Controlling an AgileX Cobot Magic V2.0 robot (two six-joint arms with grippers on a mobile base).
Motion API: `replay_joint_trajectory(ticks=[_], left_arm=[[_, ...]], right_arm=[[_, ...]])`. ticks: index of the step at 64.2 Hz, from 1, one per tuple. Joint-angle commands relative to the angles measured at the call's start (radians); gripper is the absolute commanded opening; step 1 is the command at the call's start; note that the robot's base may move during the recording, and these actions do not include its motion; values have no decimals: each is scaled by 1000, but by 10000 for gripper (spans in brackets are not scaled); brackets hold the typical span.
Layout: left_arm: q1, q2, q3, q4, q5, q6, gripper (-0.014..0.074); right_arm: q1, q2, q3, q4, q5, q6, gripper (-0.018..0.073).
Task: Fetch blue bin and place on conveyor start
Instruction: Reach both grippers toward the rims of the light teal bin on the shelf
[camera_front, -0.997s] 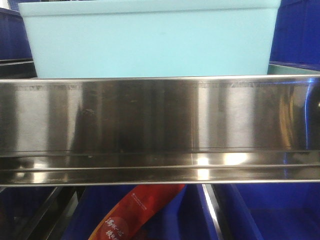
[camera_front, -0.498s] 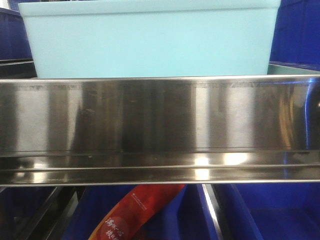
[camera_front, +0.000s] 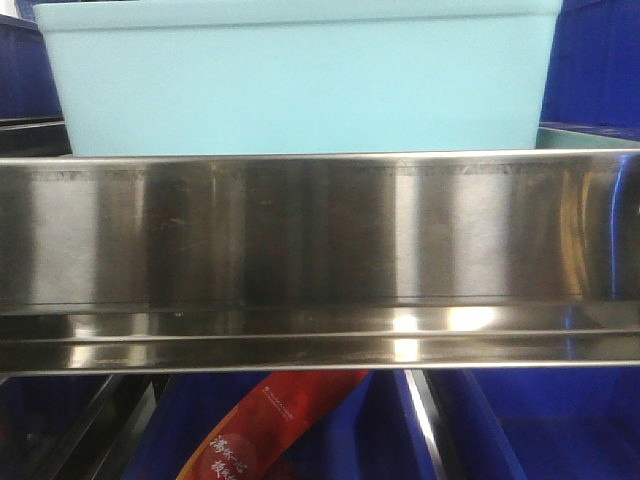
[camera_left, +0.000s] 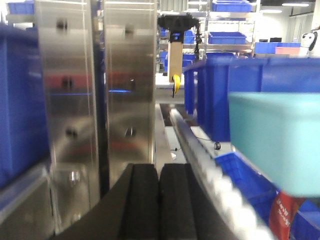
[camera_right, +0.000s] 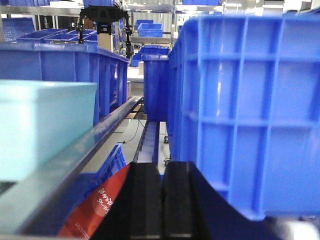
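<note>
The blue bin (camera_front: 300, 85) is a pale turquoise tub standing on a steel shelf, filling the top of the front view. It also shows at the right of the left wrist view as the blue bin (camera_left: 277, 137) and at the left of the right wrist view as the blue bin (camera_right: 42, 127). My left gripper (camera_left: 158, 172) is shut with nothing between its black fingers, to the left of the tub. My right gripper (camera_right: 163, 172) is shut and empty too, to the right of the tub. The conveyor start is out of view.
A shiny steel shelf rail (camera_front: 320, 260) crosses the front view below the tub. Dark blue crates (camera_right: 245, 110) stand close on the right, and more (camera_left: 20, 100) on the left beside steel posts (camera_left: 95, 85). A red packet (camera_front: 270, 420) lies in a lower crate.
The turquoise tub sits very slightly higher and nearer in the front view; otherwise nothing has visibly moved.
</note>
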Motion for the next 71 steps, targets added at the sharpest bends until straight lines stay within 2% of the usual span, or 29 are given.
replay_joint_trajectory(ticks=[1,7,16,33,44,59,65,71], left_arm=[[5,-5,-95,19,110,3,-111],[5,-5,-194,19,231,3,-111],[5,57,-341,19,376,3,-111],[5,338,-622,9,652,3,-111],[5,492,-708,9,631,3,-111],[5,558,-712,4,559,3,-111],[5,583,-732,-58,568,3,-111],[5,623,-778,-137,600,37,-111]], right_arm=[[0,-2,-105,4,130,-4,-165],[0,12,-219,4,262,-4,-165],[0,92,-372,4,377,-4,-165],[0,330,-594,4,598,-4,-165],[0,447,-682,4,571,-4,-165],[0,460,-685,8,521,-4,-165],[0,480,-706,27,548,-4,-165],[0,523,-746,107,601,-56,-165]])
